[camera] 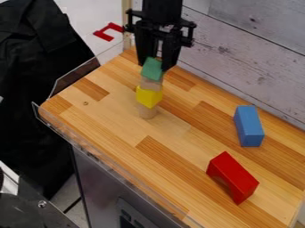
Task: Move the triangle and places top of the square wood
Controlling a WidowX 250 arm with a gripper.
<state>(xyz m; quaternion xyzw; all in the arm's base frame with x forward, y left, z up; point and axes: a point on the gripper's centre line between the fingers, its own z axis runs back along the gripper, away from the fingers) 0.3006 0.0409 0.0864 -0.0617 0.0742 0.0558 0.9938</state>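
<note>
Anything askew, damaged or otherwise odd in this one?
Nothing looks spilled or broken. One thing seems askew: the green block, up at the hand, looks tilted. The yellow block also looks wider than the wooden piece beneath it.

The yellow block [149,96] has a tan block [150,83] and a green block [152,69] above it, and a tan cylinder [147,111] below. Right of it are a blue block [249,126] and a red block [237,176]. Beneath it, the table [113,113] is patterned in honey and brown strips

Blue block [248,124], red arched block [236,175], black cloth [37,84], perhaps
</note>
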